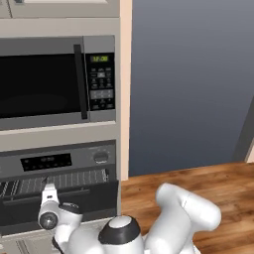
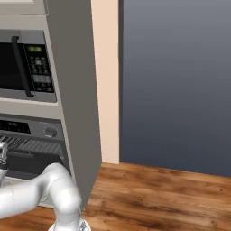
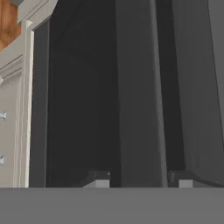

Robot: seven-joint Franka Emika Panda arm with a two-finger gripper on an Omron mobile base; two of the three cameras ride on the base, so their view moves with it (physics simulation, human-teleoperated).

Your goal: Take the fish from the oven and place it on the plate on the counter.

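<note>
Fish: the small, slim dark-grey piece. I cannot tell where it lies. Judged to be inside the oven, beyond the jaws, since nothing is carried.

Jaws (image 3: 139, 179): the two dark tips stand on either side of the long steel-grey bar handle (image 3: 140, 87), with a clear gap between the left tip and the bar. Judged open wide around the bar, not closed on it. In the left base view the jaws (image 1: 48, 190) sit at the top edge of the door.

Progress: early. The door looks tipped a little outward at its top, which leaves a slot. Judged left to do: swing the door fully down, reach in, take the fish, carry it to the pale-grey plate on the white marble counter.

Materials, near to far:
- Handle: smooth, straight, matte metal, with dark door glass directly behind the jaws.
- Wire rack (image 1: 59, 181): thin parallel grey rods, just above and past the jaws.
- Built-in steel-grey oven (image 1: 74, 149): flat brushed panel above the jaws, black display strip, round knob (image 1: 100, 157).
- Black-windowed microwave (image 1: 44, 82): higher above, glossy dark window, button keypad.
- Brown wooden plank floor (image 1: 208, 178) and plain blue-grey wall (image 1: 188, 74): well off to the side of the jaws.
</note>
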